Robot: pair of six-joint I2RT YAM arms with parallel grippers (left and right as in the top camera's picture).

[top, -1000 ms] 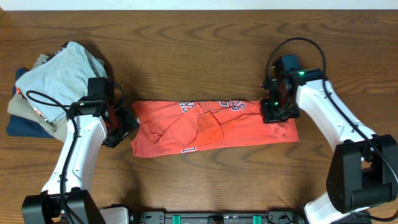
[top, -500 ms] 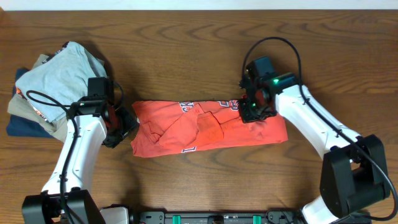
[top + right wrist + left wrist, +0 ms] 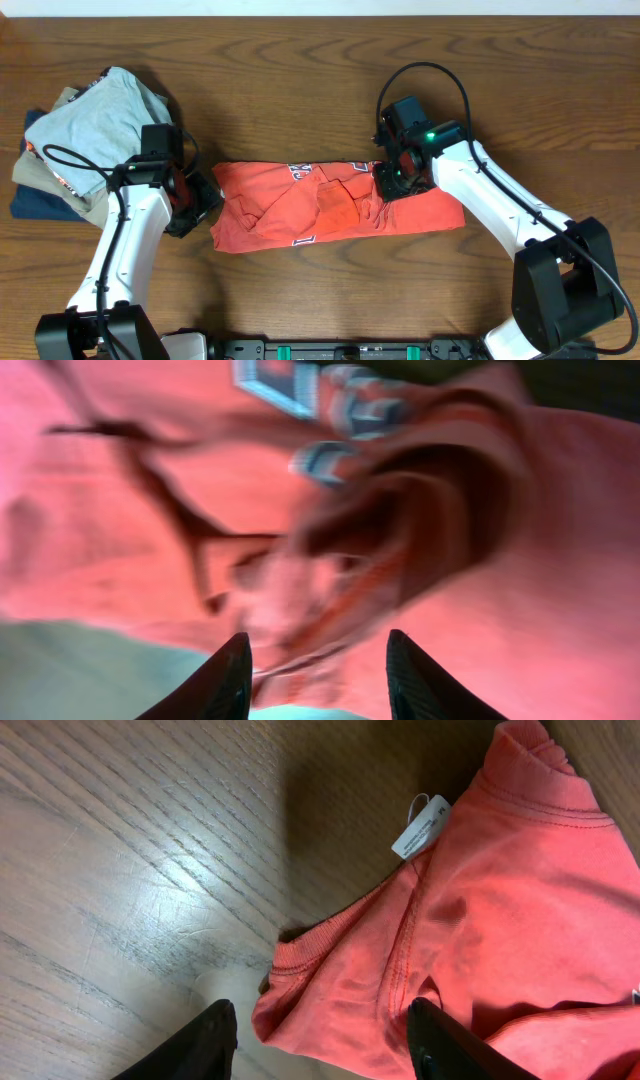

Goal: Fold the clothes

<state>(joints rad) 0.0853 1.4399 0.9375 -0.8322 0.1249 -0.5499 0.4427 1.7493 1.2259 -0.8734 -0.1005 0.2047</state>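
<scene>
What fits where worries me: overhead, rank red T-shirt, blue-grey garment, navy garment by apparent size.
1. red T-shirt
2. blue-grey garment
3. navy garment, mostly hidden underneath, so unsure.

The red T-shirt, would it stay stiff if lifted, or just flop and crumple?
Probably floppy: the T-shirt lies in soft wrinkles and bunches beside the right gripper. Likely light too, as it is thin cloth lying flat on the table. Pushed, it would probably crumple rather than slide whole; its collar edge curls over.

A wooden table (image 3: 300, 60) holds a pile at its left end: a blue-grey garment (image 3: 95, 120) atop a khaki garment (image 3: 38, 176) and a navy garment (image 3: 30, 206).
</scene>
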